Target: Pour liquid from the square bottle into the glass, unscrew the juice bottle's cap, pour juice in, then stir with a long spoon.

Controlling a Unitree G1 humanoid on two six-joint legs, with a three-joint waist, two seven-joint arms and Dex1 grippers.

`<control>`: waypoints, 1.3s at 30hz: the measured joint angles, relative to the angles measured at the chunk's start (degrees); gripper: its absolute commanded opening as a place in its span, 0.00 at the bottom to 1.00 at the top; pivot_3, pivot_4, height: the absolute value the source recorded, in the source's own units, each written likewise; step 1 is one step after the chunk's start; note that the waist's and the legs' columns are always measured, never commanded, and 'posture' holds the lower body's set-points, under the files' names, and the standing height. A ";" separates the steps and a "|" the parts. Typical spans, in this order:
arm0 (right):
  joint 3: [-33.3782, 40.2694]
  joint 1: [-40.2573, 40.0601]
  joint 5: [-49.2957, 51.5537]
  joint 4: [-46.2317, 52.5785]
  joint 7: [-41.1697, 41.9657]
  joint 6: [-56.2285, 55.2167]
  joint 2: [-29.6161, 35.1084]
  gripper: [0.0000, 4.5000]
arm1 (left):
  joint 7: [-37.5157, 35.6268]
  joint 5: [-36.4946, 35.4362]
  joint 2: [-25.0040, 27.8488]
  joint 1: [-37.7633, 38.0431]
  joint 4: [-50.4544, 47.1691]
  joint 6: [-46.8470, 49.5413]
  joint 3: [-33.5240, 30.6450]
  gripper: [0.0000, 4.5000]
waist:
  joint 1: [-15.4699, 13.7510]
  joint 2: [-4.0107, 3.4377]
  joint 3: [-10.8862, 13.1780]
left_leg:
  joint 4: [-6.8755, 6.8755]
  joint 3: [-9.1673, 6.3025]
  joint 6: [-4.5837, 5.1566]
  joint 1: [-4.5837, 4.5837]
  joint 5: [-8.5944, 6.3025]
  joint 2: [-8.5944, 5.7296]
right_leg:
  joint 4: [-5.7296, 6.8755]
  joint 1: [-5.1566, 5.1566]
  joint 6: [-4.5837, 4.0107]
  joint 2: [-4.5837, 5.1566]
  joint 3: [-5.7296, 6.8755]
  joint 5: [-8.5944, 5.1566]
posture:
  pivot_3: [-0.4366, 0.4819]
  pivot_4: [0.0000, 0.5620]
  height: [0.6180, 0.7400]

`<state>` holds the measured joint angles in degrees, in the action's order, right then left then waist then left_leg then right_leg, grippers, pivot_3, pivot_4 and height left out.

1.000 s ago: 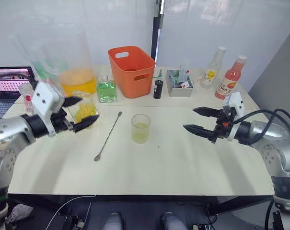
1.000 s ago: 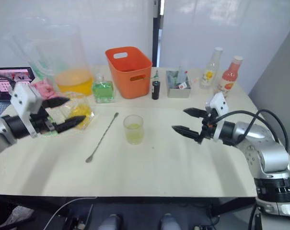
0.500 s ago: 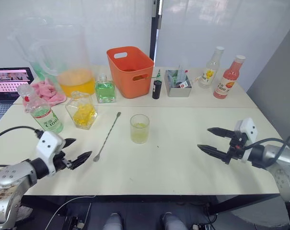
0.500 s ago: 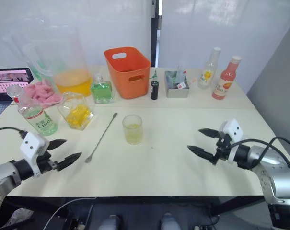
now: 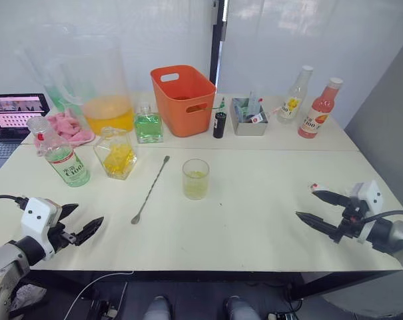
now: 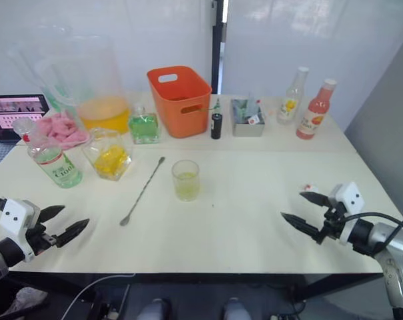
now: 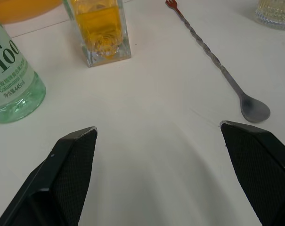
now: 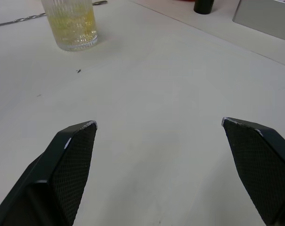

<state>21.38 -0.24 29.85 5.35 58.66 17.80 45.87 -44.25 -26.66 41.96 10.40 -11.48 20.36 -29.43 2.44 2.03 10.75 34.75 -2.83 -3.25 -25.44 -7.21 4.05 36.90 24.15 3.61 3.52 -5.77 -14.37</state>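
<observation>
Two hands, left hand (image 5: 76,223) and right hand (image 5: 320,211), spread wide, empty; one glass (image 5: 195,179), one long spoon (image 5: 150,189).

Juice bottle (image 7: 10,80) and glass (image 7: 275,12) cut by left-wrist frame edges.

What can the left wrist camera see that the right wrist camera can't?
Left wrist view alone: the square bottle with yellow liquid, the bottom of the juice bottle, and the whole spoon lying flat, bowl nearest the open left hand.

Right wrist view alone: a small black bottle, a grey box, and the open right hand.

Both: the glass holding a little yellowish liquid, and the pale table.
</observation>
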 measured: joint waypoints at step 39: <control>2.27 -3.90 15.36 24.50 -3.00 12.89 0.87 1.00 | 30.59 11.84 -18.97 -31.30 5.29 25.79 25.78 0.13 | -0.82 -0.11 -0.25 | 0.09 -0.11 0.32 0.22 0.21 -0.10 | -0.17 -0.50 0.22 -0.02 -0.01 0.07 | 0.48 0.27 0.99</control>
<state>23.66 -4.15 45.21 29.85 55.66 30.68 46.74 -13.66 -14.82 22.99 -20.90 -6.20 46.15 -3.65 1.62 1.91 10.50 34.84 -2.94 -2.93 -25.22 -7.00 3.95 36.73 23.64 3.83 3.50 -5.78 -14.30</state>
